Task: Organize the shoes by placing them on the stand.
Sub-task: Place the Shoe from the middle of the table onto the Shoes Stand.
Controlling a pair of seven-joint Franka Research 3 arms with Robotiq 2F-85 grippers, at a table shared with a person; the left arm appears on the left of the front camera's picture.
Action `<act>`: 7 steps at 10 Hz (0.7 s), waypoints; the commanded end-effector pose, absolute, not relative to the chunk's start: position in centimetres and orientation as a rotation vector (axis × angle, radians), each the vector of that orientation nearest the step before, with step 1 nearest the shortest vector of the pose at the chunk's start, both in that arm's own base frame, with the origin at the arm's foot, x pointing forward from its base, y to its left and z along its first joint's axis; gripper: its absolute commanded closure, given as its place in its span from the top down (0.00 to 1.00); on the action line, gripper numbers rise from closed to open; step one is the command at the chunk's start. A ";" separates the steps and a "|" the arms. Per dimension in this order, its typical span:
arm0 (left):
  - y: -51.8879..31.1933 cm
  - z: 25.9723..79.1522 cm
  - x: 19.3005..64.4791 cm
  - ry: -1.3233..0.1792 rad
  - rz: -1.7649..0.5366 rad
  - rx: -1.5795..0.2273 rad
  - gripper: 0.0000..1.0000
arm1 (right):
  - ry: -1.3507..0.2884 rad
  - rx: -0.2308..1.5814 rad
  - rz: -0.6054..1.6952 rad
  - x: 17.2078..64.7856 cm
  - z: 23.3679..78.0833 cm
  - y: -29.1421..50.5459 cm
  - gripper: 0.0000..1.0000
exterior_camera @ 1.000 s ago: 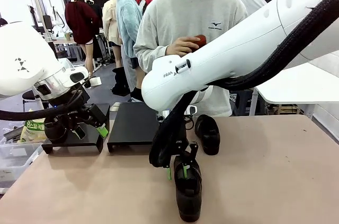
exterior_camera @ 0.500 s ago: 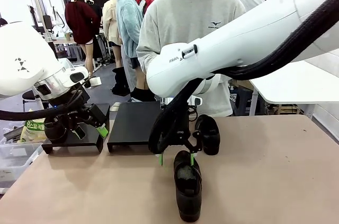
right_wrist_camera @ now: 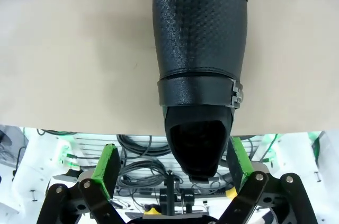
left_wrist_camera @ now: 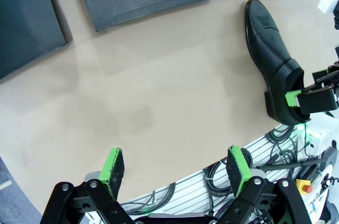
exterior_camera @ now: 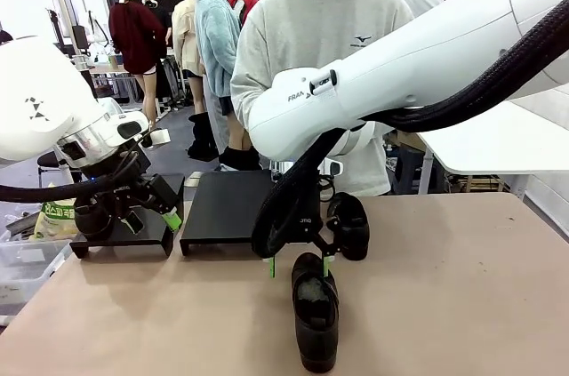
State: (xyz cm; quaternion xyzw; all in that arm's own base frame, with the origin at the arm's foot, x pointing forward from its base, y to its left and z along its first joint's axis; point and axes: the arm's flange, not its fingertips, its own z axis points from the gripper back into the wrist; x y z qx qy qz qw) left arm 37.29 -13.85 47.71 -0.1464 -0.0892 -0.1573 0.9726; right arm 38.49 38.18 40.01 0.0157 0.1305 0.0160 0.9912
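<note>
Front view: a tan tabletop (exterior_camera: 462, 305) is shared with a person in a grey sweatshirt (exterior_camera: 320, 38), seen standing at the far side. The white right arm (exterior_camera: 427, 65) is stretched in from the right to the middle, while the left arm (exterior_camera: 44, 100) is held at the left. A flat black stand (exterior_camera: 227, 212) is set at the far side, with a second stand (exterior_camera: 124, 234) just beside it. The near shoe (exterior_camera: 316, 314), glossy black, is laid on the tabletop with its toe away from the camera; a second shoe (exterior_camera: 349, 225) is placed just right of the stand. The right pincer (right_wrist_camera: 173, 167) is spread wide astride the near shoe's heel, gripping nothing. The left pincer (left_wrist_camera: 175, 167) is likewise held fully apart and empty above bare tabletop.
</note>
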 end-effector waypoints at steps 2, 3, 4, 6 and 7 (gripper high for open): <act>-13.7 47.5 37.3 -0.196 -0.325 -0.300 1.00 | 0.262 0.032 0.032 38.5 40.0 38.2 1.00; -13.7 47.5 37.3 -0.196 -0.325 -0.300 1.00 | 0.161 -0.021 0.121 37.9 41.9 38.6 1.00; -13.7 47.5 37.3 -0.196 -0.325 -0.300 1.00 | 0.084 -0.023 0.176 37.4 44.9 37.4 1.00; -13.7 47.5 37.3 -0.196 -0.325 -0.300 1.00 | 0.071 0.007 0.197 37.8 47.6 31.9 1.00; -13.7 47.5 37.3 -0.196 -0.325 -0.300 1.00 | 0.088 0.007 0.184 38.7 47.4 28.3 1.00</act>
